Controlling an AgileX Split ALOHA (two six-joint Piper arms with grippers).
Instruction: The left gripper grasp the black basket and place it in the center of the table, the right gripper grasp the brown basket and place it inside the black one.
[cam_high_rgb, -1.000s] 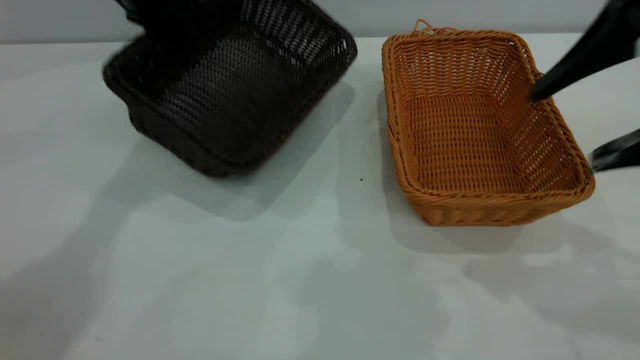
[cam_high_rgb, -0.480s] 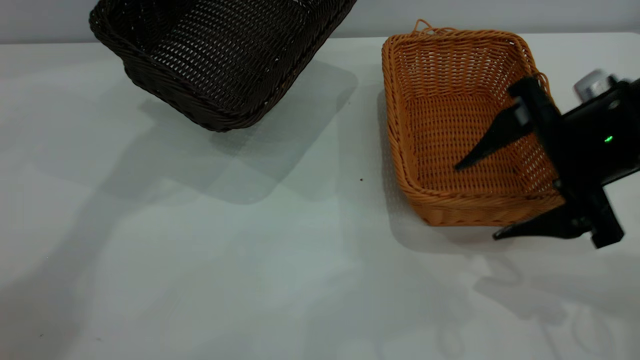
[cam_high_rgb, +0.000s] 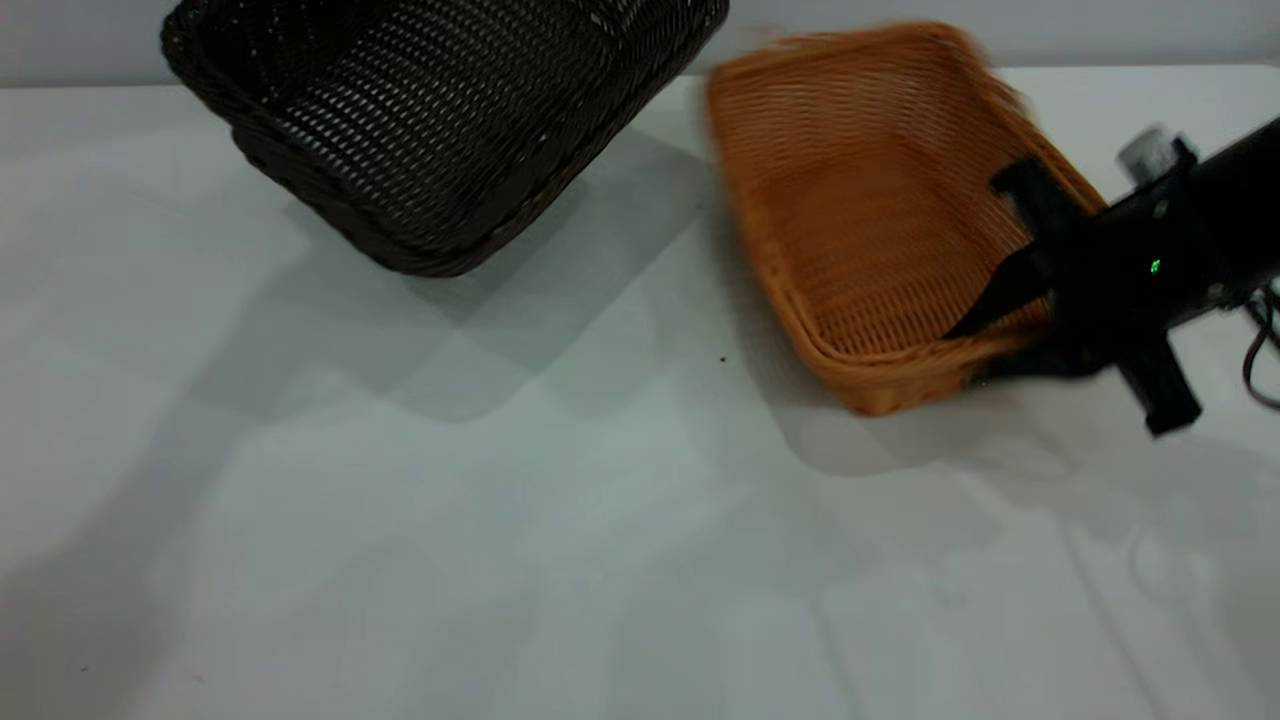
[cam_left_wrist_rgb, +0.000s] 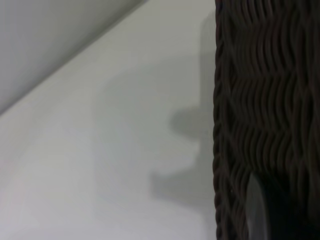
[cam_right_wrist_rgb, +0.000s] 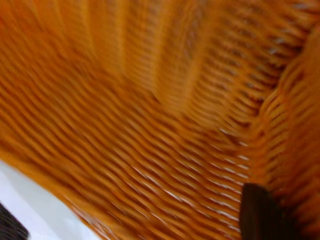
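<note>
- Black basket (cam_high_rgb: 440, 130) is hanging tilted above the far left of the table (cam_high_rgb: 560, 560), its shadow spread below it, not yet at the centre.
- Left gripper (cam_left_wrist_rgb: 265, 210) is showing only as a dark finger against the black weave in the left wrist view; judging by the lifted basket it is pinching the wall, though its fingers are mostly hidden.
- Brown basket (cam_high_rgb: 870, 220) is tipping up at the table's right, blurred, its near right corner caught.
- Right gripper (cam_high_rgb: 1000, 330) is pinching that corner, one finger inside the wall, one outside and below the rim.
- Doing this well probably means the black one getting set flat at the centre first, while the brown one is being raised level and high enough to clear its rim.
- Such a corner hold is likely letting the brown one swing, so a slow carry looks wise.
</note>
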